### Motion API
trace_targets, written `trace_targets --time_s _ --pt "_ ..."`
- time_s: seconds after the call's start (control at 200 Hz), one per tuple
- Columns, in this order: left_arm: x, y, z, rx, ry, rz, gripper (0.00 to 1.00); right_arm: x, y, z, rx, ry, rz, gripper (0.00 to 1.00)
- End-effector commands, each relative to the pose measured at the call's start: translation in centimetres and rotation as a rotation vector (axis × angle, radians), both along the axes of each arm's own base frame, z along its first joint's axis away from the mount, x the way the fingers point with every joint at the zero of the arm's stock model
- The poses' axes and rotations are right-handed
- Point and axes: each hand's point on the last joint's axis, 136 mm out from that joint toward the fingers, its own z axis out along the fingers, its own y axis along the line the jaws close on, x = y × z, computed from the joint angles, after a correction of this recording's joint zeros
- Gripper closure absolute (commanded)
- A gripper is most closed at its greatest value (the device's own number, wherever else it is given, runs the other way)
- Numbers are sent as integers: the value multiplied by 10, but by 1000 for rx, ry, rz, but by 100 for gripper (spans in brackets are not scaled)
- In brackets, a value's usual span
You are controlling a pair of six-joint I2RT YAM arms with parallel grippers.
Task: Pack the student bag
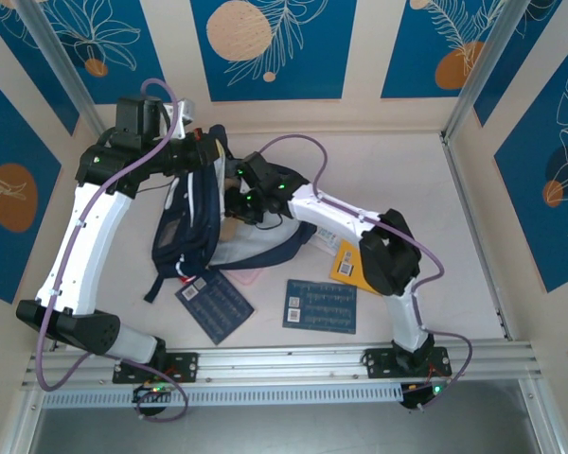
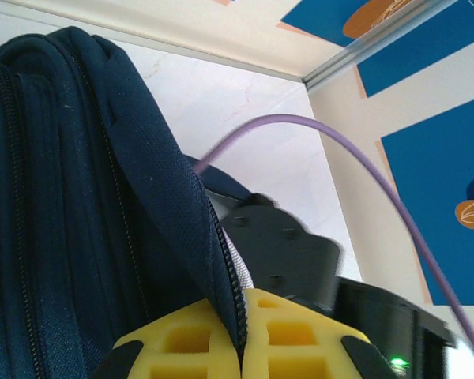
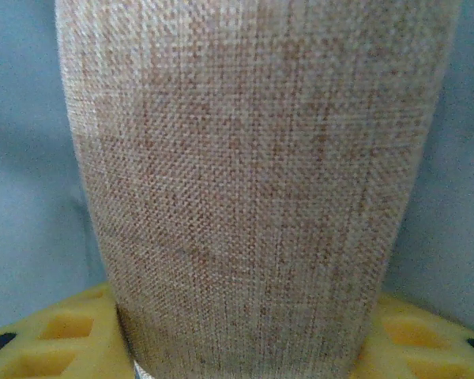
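Note:
The student bag (image 1: pixel 183 236), dark navy, lies on the table with its top lifted toward the back left. My left gripper (image 1: pixel 204 151) is shut on the bag's zipper edge (image 2: pixel 235 300), the navy flap pinched between the yellow fingers (image 2: pixel 182 339) of that gripper (image 2: pixel 243 351). My right gripper (image 1: pixel 239 202) reaches into the bag's opening from the right. It (image 3: pixel 245 359) is shut on a beige woven pouch (image 3: pixel 253 181), which stands between its yellow fingers (image 3: pixel 51 335). Grey bag lining (image 3: pixel 24 158) surrounds the pouch on both sides.
Two dark blue printed booklets (image 1: pixel 215 303) (image 1: pixel 320 305) lie flat in front of the bag, and a yellow book (image 1: pixel 345 262) lies under the right forearm. The right arm's black wrist (image 2: pixel 300 253) sits close behind the held flap. A purple cable (image 2: pixel 355 150) arcs overhead.

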Motion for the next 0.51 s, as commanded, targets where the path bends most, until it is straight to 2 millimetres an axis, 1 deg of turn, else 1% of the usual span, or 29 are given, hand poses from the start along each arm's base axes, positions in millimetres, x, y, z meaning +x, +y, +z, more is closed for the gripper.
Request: trace_targets --time_s 0.0,0.035,0.065,0.07,0.075,0.08,0.085,0.115,0.175,0.26,0.5 --pt "-10 -9 67 -124 -201 -71 100 -12 36 24 93 6 70 65" --pt "-10 -10 67 -124 -201 -73 100 -12 43 20 93 16 75 62" --pt "-9 -9 68 -124 -202 -73 100 -13 50 16 85 26 78 55" --pt "-9 -9 68 -124 -201 -72 100 -13 50 16 85 26 78 55" --pt "-9 -10 68 -124 -202 -73 100 -12 51 16 83 27 78 52" --pt "-9 -9 68 -124 -202 -73 100 -12 51 16 83 27 78 52" --pt "-9 -10 67 -123 -201 -73 100 -13 52 14 76 33 79 49" --pt "-9 -9 68 -119 -205 -72 100 -12 55 11 56 39 75 40" --pt "-8 -7 67 -108 -205 -62 100 -10 56 4 9 51 68 31" --pt "-7 -4 68 -90 -213 -47 100 -9 53 0 -19 56 59 27" --pt "-5 0 66 -62 -217 -29 100 -10 50 15 37 15 76 21"
